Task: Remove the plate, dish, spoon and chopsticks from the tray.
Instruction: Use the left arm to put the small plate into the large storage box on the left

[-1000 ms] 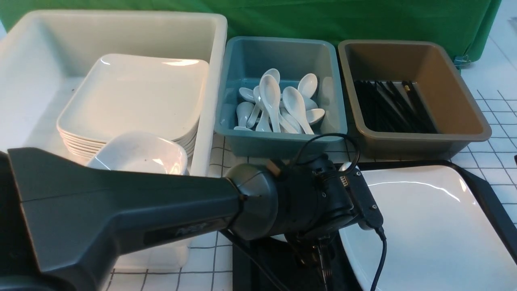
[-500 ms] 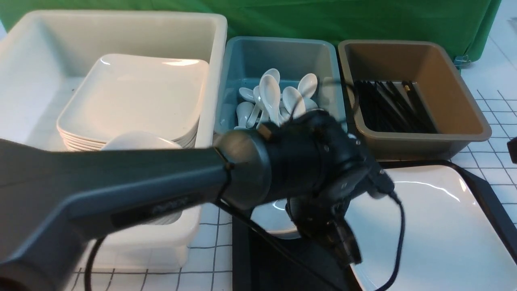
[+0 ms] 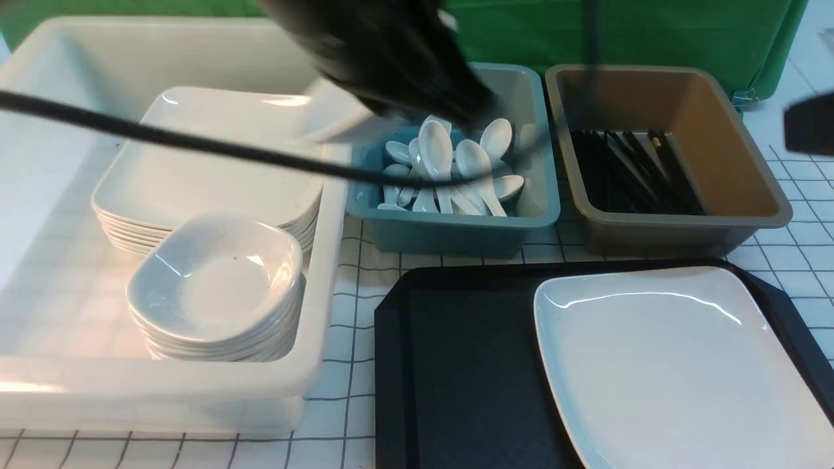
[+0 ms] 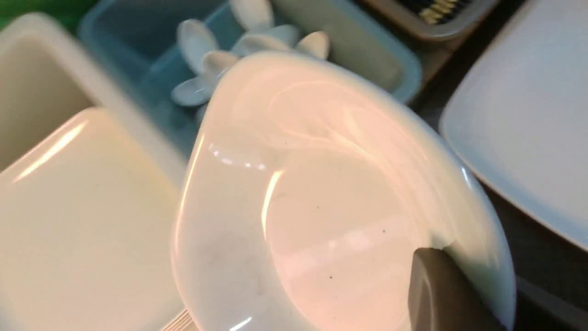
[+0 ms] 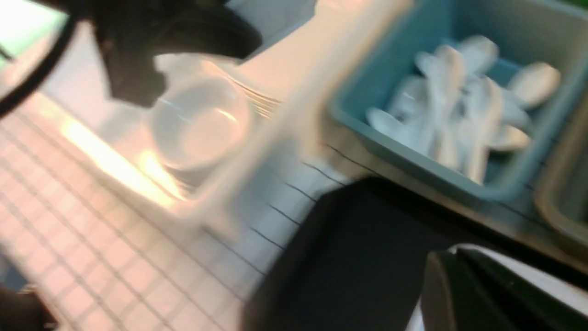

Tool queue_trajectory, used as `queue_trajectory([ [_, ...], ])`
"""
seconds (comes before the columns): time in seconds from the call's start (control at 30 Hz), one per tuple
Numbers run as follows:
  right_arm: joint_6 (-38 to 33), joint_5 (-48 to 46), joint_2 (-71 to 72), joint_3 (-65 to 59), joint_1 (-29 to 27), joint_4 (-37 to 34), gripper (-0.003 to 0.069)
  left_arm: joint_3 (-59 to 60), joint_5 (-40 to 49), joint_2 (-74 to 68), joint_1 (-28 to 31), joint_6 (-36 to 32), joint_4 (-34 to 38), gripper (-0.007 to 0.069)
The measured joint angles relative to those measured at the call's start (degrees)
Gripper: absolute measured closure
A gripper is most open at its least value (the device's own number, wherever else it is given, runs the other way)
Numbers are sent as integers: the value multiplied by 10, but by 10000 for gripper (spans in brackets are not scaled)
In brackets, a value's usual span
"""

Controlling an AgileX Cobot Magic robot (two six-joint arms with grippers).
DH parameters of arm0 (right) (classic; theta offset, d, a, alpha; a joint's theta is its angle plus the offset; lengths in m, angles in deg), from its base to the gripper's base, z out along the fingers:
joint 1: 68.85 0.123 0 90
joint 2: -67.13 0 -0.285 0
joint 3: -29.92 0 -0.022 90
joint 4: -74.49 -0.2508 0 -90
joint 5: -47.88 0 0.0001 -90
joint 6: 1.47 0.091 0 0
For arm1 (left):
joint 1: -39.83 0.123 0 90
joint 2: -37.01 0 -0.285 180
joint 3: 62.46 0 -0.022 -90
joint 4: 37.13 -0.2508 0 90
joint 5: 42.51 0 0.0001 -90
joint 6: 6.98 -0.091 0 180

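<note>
My left gripper (image 3: 391, 85) is a blurred dark mass high over the teal bin and the white bin's wall. It is shut on the rim of a small rounded white dish (image 4: 321, 184), one finger (image 4: 436, 294) lying inside the bowl; the dish is a white smear in the front view (image 3: 332, 120). The large white plate (image 3: 677, 371) lies on the right half of the black tray (image 3: 456, 378). No spoon or chopsticks show on the tray. A dark part of my right arm (image 3: 808, 124) is at the right edge. One right finger (image 5: 459, 294) hangs over the plate's corner (image 5: 528, 276).
The white bin (image 3: 326, 352) at left holds a stack of plates (image 3: 215, 163) and a stack of small dishes (image 3: 215, 286). The teal bin (image 3: 456, 228) holds several white spoons (image 3: 449, 169). The brown bin (image 3: 677, 228) holds black chopsticks (image 3: 632, 176). A cable (image 3: 195, 146) crosses the white bin.
My left arm has lifted the small dish off the tray's left half and swung up and back over the bins. The right arm has come in at the right edge.
</note>
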Motion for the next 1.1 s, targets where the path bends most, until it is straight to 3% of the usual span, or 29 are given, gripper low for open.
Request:
queue_trajectory([
  [0.13,-24,-4,-40,26,35,-32,658,43,10,38,55,0,2,599],
  [0.17,-26,-4,-62,37,69,-29,658,71,12,50,70,-1,4,599],
  [0.43,40,8,-180,119,239,81,658,247,-29,62,84,2,13,599],
  [0.77,71,1,-217,179,267,102,658,318,-75,58,85,8,-14,585],
  [0.93,72,1,-217,180,268,107,658,318,-80,58,85,4,15,461],
  [1.1,93,-3,-216,180,268,159,658,307,-51,58,85,5,23,183],
])
